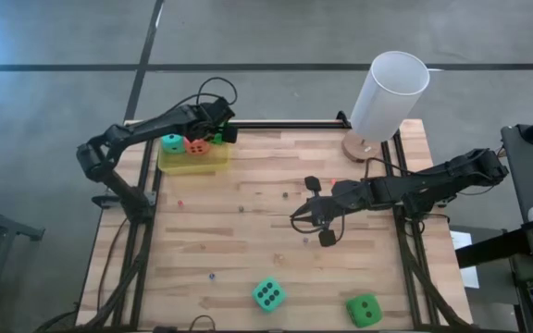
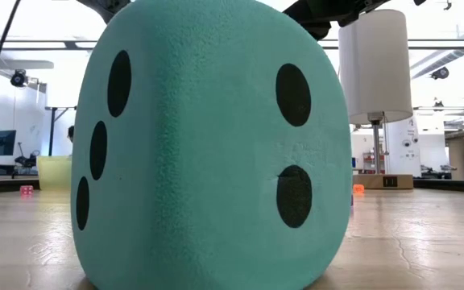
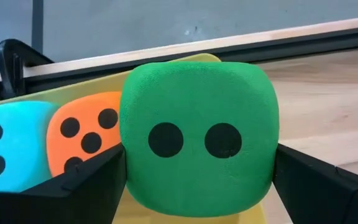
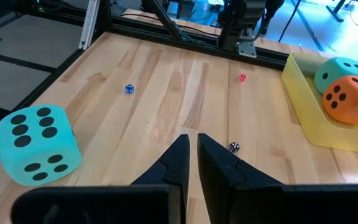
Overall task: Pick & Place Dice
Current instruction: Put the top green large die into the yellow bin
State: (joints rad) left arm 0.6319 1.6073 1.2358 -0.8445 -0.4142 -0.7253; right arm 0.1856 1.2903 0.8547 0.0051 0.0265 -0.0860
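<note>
Five large dice: two green (image 1: 364,310) (image 3: 197,140), two teal (image 1: 267,295) (image 1: 172,142), one orange (image 1: 195,145).

You see a teal die (image 1: 172,142) and orange-red die (image 1: 195,145) in the upper-left tray, a green die (image 3: 197,140) above it, and teal (image 1: 267,295) and green (image 1: 364,310) dice at bottom centre.

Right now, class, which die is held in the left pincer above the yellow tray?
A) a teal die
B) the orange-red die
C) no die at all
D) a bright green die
D: in the left wrist view the left pincer has its fingers closed on both sides of a bright green die showing two pips, over the yellow tray that already holds a teal die and the orange-red die.
</note>
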